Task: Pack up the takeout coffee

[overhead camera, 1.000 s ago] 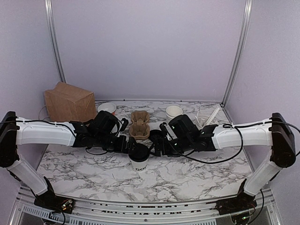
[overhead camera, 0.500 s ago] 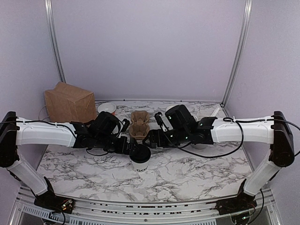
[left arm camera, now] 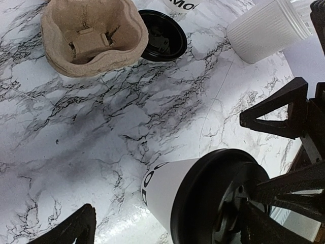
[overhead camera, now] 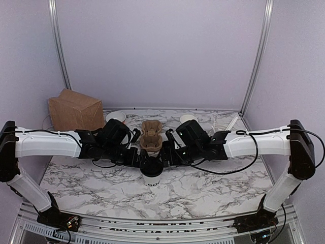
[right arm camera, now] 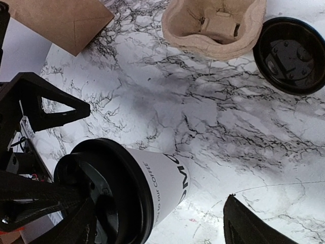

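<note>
The takeout coffee (overhead camera: 151,171) is a white paper cup with dark lettering and a black lid, standing upright at the table's middle front. My left gripper (overhead camera: 140,159) reaches it from the left and stands open. In the left wrist view the cup (left arm camera: 165,188) sits between the wide-apart jaws of the left gripper (left arm camera: 167,231), its lid close to the right-hand finger (left arm camera: 264,226). My right gripper (overhead camera: 167,157) comes in from the right, also open. In the right wrist view the cup (right arm camera: 165,178) lies inside the right gripper (right arm camera: 162,229), with bare table showing before one finger (right arm camera: 249,223).
A brown pulp cup carrier (overhead camera: 151,135) lies just behind the cup, with a loose black lid (right arm camera: 290,55) beside it. A brown paper bag (overhead camera: 75,111) stands at the back left. Stacked white cups (overhead camera: 189,119) and utensils (overhead camera: 224,127) are at the back right, a white dish (overhead camera: 116,117) at the back.
The right arm's wrist has shifted left and back, then settled with its fingers beside the lid. The left arm and the cup have stayed put.
</note>
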`<state>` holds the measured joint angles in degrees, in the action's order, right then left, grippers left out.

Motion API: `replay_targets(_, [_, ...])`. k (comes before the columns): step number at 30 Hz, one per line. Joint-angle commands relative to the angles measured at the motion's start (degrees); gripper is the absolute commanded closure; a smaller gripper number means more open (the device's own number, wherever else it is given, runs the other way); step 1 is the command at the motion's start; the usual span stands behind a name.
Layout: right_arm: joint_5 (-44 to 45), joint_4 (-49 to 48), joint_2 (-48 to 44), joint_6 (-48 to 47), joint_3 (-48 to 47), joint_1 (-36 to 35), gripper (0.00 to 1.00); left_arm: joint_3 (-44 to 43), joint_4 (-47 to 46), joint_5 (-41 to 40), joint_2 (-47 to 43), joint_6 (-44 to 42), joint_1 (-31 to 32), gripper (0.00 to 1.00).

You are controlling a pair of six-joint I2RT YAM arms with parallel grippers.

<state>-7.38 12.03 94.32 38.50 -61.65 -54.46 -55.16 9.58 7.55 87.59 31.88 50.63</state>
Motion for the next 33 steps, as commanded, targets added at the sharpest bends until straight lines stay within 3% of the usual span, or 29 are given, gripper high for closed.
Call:
replay_targets(1, [-0.16,0.36,-0.01,-0.09,0.80,-0.39,0.17,-1.59,2.55,0.57,-4.10,-0.55,0.26,0.01])
replay_targets(10, [-0.53,0.31,0.07,-0.09,0.78,-0.40,0.18,3.47,2.49,-2.29,-10.70,2.39,-1.68,0.01])
replay_targets(27, [-0.61,0.15,-0.19,0.19,1.35,-0.56,0.18,6.02,0.05,1.62,-4.67,5.89,-2.99,0.01])
replay_targets(33, [-0.75,-0.07,-0.09,0.17,1.34,-0.56,0.18,6.99,-1.46,1.30,-7.23,6.25,-3.76,0.01])
